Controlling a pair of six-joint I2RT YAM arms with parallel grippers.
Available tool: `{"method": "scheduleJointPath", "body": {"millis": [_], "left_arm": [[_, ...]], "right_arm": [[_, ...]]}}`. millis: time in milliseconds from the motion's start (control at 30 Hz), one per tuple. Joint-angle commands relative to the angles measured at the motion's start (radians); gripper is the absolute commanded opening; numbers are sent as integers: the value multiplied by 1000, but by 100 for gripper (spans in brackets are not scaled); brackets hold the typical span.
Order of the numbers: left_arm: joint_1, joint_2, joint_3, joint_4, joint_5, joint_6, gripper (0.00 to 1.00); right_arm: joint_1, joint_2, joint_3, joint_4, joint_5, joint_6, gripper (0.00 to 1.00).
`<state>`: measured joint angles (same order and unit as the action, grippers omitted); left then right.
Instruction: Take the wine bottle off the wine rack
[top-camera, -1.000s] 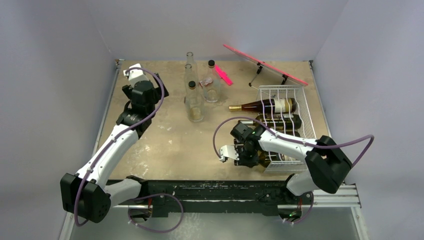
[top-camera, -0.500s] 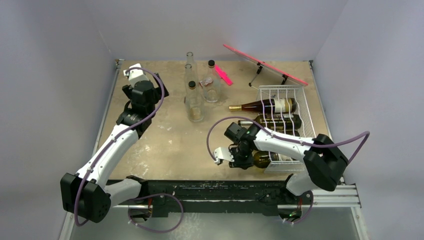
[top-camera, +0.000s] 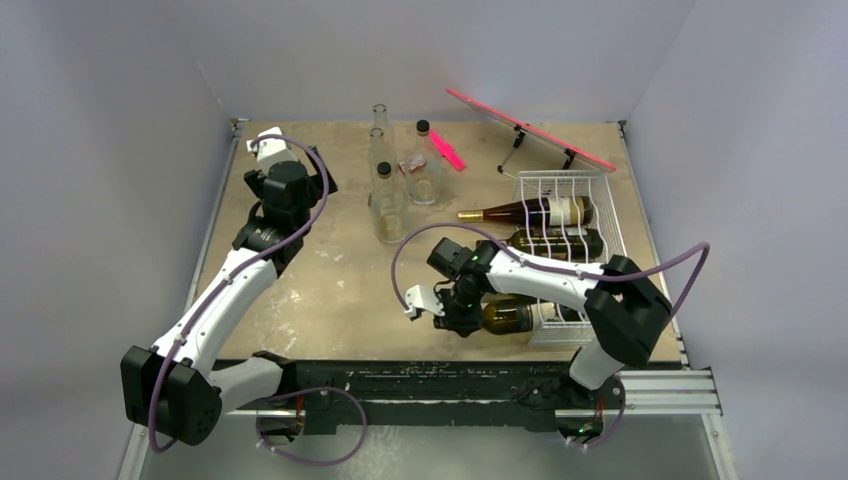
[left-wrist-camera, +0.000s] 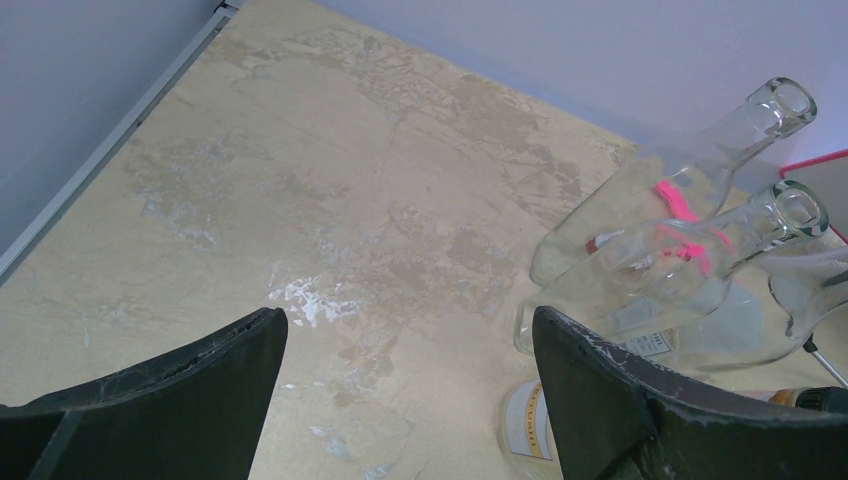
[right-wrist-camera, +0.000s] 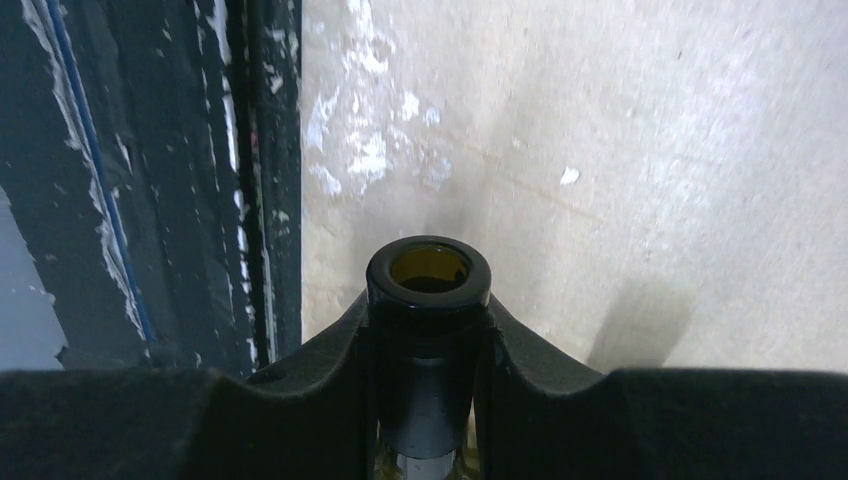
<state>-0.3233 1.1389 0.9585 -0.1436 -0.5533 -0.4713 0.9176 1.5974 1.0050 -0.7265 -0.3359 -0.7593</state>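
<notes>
Right claw (right-wrist-camera: 428, 302) is clamping shut on the neck of the dark wine bottle (top-camera: 512, 317), lower centre of the overhead frame.
The bottle is lying level, mostly outside the white wine rack (top-camera: 563, 182). Only the wrist view is showing its open mouth. Left claw (left-wrist-camera: 410, 400) is gaping wide over the mottled beige table (left-wrist-camera: 300, 200); grey walls are enclosing it.

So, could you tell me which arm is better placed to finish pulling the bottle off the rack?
Right. The right gripper is shut on the bottle, at its neck, partly out of the rack. The left gripper is open, away by the clear bottles.
</notes>
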Motion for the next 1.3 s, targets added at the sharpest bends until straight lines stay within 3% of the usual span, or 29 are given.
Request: {"method": "scheduleJointPath", "body": {"millis": [0, 533, 900, 1267], "left_arm": [[-5, -6, 37, 35, -10, -3, 92], [-3, 6, 38, 33, -2, -5, 92], [-5, -3, 33, 38, -9, -6, 92], [-4, 9, 35, 31, -18, 0, 92]], "right_arm": [[50, -10, 86, 130, -73, 4, 0], [103, -167, 129, 268, -226, 106, 0], [102, -265, 167, 497, -275, 208, 0], [103, -392, 63, 784, -268, 340, 0]]}}
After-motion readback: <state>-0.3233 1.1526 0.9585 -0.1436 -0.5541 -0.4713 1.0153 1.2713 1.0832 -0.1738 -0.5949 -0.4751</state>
